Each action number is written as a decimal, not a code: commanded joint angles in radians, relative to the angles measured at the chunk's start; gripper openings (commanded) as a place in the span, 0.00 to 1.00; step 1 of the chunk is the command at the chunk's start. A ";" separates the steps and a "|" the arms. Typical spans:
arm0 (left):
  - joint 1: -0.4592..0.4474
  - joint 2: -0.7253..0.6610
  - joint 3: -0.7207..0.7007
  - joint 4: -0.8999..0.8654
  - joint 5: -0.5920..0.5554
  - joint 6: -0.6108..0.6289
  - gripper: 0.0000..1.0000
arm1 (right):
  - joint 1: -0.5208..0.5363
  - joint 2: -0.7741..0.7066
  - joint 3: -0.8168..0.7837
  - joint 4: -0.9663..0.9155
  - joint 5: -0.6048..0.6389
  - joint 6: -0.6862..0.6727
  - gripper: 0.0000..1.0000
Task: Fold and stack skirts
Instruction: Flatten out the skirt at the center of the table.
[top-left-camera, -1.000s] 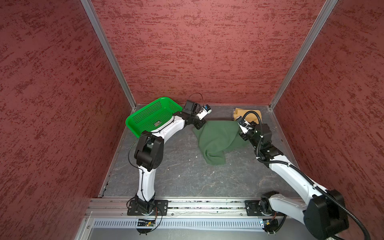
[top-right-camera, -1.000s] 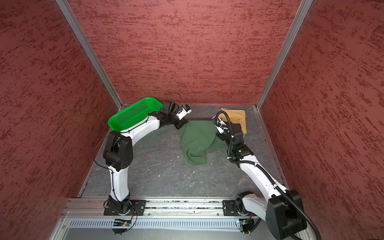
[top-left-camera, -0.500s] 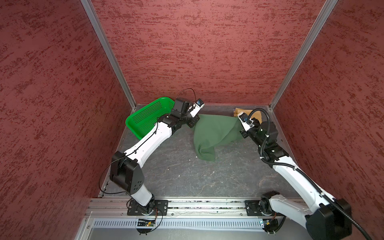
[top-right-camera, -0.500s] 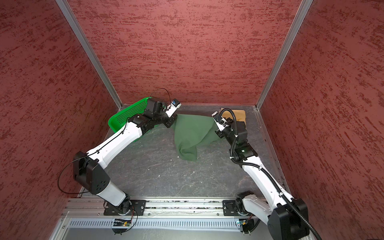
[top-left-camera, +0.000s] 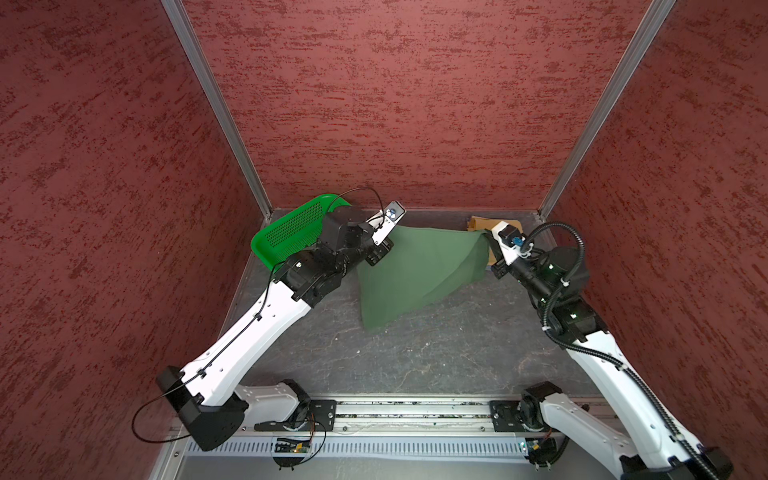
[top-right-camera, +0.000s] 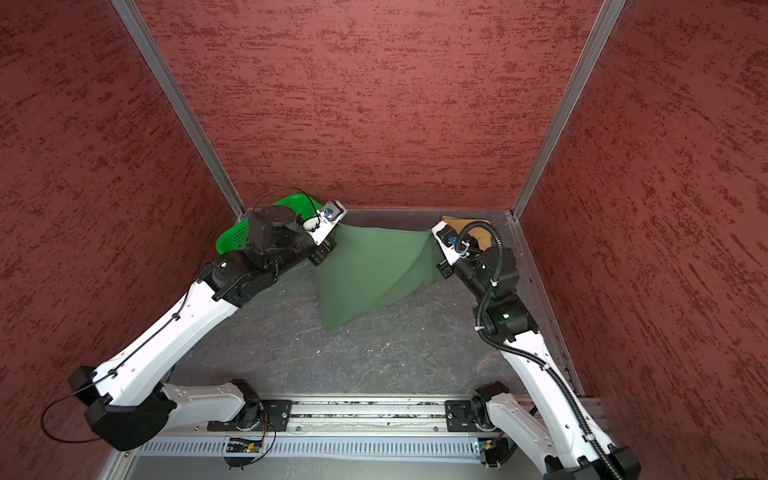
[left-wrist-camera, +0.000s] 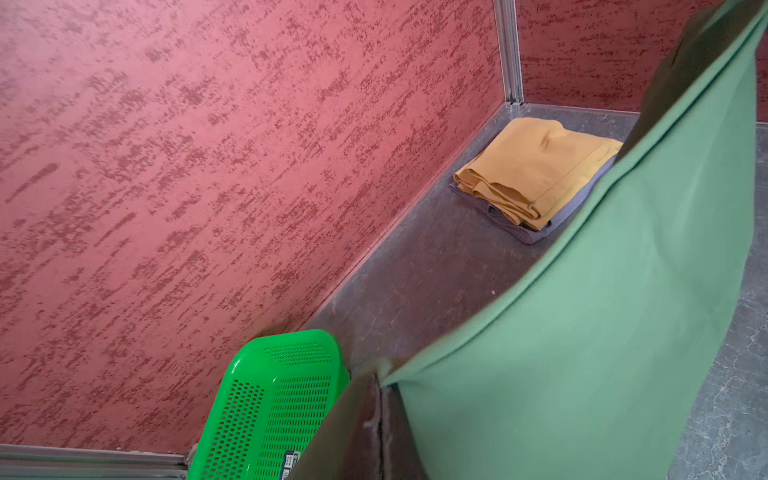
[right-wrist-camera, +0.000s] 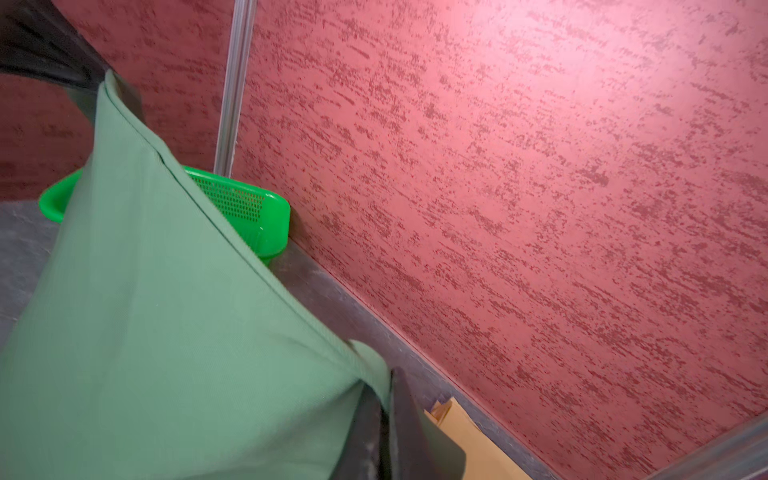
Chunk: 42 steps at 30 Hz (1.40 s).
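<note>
Green skirt (top-left-camera: 415, 274) hung over the bench (top-left-camera: 415, 365), top corners pinched by left end effector (left-wrist-camera: 376, 395) and right end effector (right-wrist-camera: 388, 395). Yellow skirt (left-wrist-camera: 536, 166) folded on lavender skirt (left-wrist-camera: 573, 203), back corner. Basket (left-wrist-camera: 270, 399) sticker (left-wrist-camera: 292, 459) unreadable.

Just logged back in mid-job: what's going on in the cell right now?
The left gripper and right gripper each pinch an upper corner of the dark green skirt, holding it spread above the table. The mustard-yellow skirt lies folded on the lavender-grey skirt in a far corner.
</note>
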 joint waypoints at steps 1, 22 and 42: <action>-0.007 -0.027 -0.001 0.019 -0.074 0.030 0.00 | -0.004 -0.012 0.048 -0.003 -0.042 0.065 0.00; 0.232 0.498 0.491 0.141 0.101 0.070 0.00 | -0.004 0.360 0.181 0.220 0.304 0.159 0.00; 0.066 0.101 -0.205 0.241 0.092 0.032 0.00 | 0.047 0.059 -0.213 0.059 0.196 0.350 0.00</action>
